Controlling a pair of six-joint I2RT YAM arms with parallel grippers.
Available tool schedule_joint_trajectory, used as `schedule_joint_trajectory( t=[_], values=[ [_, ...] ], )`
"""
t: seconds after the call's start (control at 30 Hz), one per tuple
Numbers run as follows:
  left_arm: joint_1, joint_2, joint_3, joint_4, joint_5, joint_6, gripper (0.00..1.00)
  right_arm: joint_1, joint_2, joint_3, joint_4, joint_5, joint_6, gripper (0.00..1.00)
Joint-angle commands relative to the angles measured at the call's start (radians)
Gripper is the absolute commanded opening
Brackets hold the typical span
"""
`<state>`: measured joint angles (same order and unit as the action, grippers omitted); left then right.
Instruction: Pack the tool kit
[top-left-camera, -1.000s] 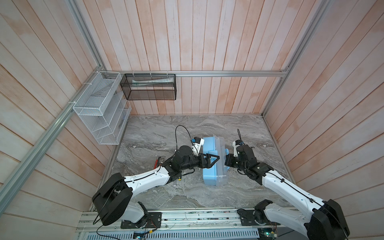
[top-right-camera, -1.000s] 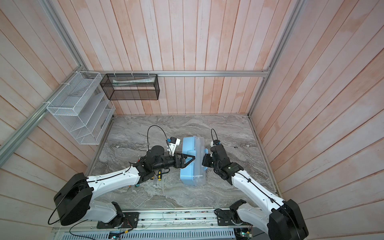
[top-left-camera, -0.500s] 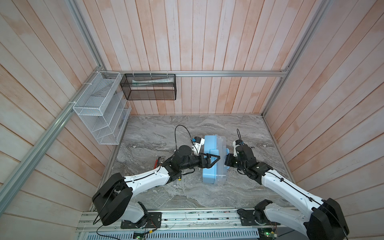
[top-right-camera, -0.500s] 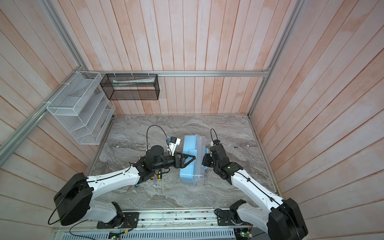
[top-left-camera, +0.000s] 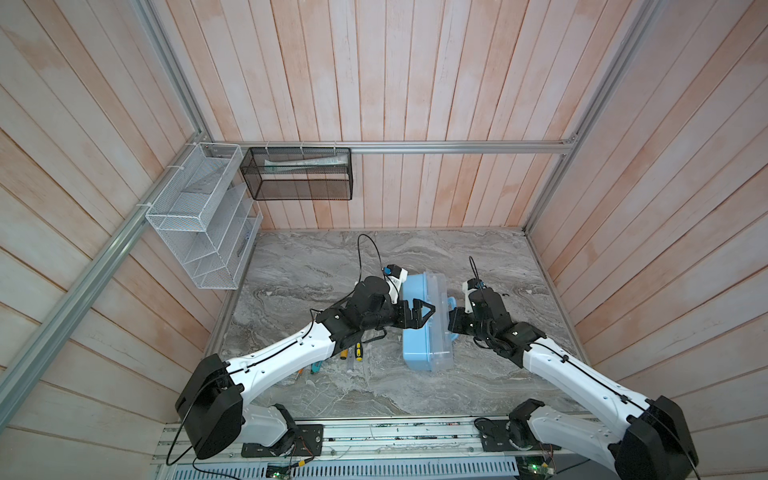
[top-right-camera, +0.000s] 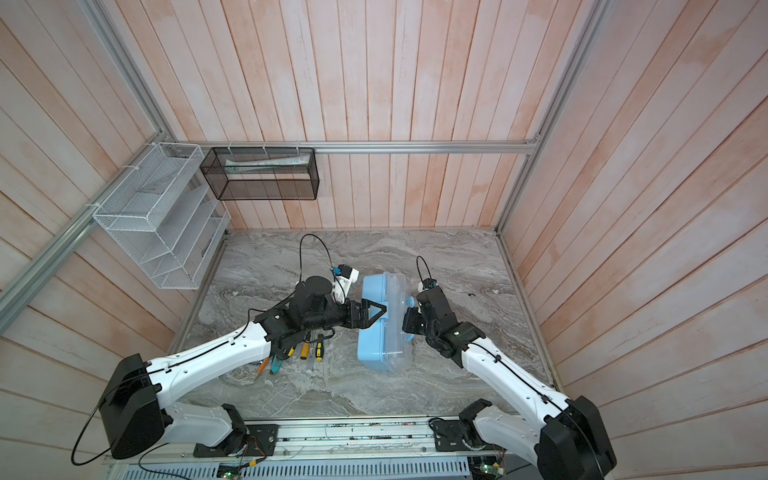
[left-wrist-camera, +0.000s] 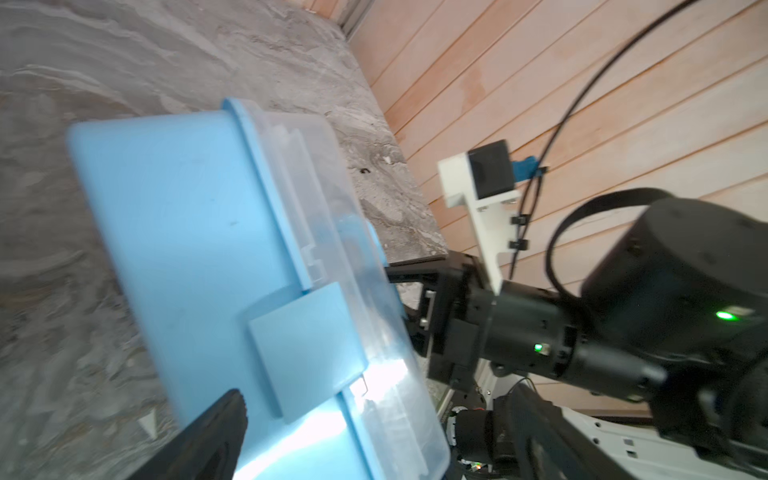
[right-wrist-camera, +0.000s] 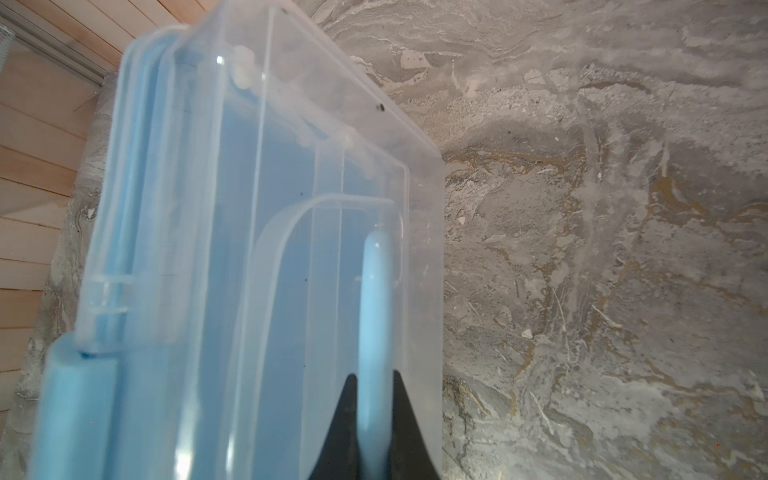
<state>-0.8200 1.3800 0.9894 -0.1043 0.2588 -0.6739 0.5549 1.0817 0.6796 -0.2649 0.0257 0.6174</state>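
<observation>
The tool kit case (top-left-camera: 424, 336) (top-right-camera: 380, 332) stands on its side on the marble table, its light-blue base toward the left arm and its see-through lid (right-wrist-camera: 291, 137) toward the right. My right gripper (right-wrist-camera: 374, 382) (top-left-camera: 453, 324) is shut on the light-blue handle (right-wrist-camera: 376, 299). The open left gripper (top-left-camera: 426, 313) (top-right-camera: 380, 311) hovers by the case's upper edge near a blue latch (left-wrist-camera: 307, 345); neither finger (left-wrist-camera: 216, 432) touches the case (left-wrist-camera: 178, 232). Yellow-black screwdrivers (top-left-camera: 351, 351) (top-right-camera: 309, 347), a teal cutter (top-right-camera: 276, 365) and a pencil (top-right-camera: 262, 365) lie under the left arm.
A white wire-mesh rack (top-left-camera: 199, 224) hangs on the left wall and a black mesh basket (top-left-camera: 299, 174) on the back wall. Wooden walls close in the table on three sides. The right arm (left-wrist-camera: 582, 332) shows behind the case in the left wrist view.
The case has shifted and leaned very slightly. Both grippers keep their places and states.
</observation>
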Motion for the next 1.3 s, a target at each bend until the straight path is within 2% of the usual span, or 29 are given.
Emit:
schedule_joint_trajectory(
  t=[0.0, 0.33, 0.93, 1.1, 1.27],
  values=[
    [0.011, 0.007, 0.029, -0.117, -0.026, 0.038, 1.00, 0.004, -0.006, 0.039, -0.001, 0.002, -0.044, 0.00],
    [0.001, 0.049, 0.086, -0.091, 0.041, 0.038, 1.00, 0.005, 0.012, 0.042, 0.006, -0.016, -0.050, 0.00],
    [-0.014, 0.167, 0.147, -0.136, 0.071, 0.047, 1.00, 0.018, 0.046, 0.049, 0.046, -0.035, -0.060, 0.00],
    [-0.016, 0.186, 0.101, -0.002, 0.183, 0.030, 1.00, 0.027, 0.064, 0.040, 0.068, -0.042, -0.055, 0.00],
    [-0.018, 0.200, 0.040, 0.178, 0.302, -0.054, 1.00, 0.043, 0.076, 0.050, 0.081, -0.050, -0.051, 0.00]
  ],
)
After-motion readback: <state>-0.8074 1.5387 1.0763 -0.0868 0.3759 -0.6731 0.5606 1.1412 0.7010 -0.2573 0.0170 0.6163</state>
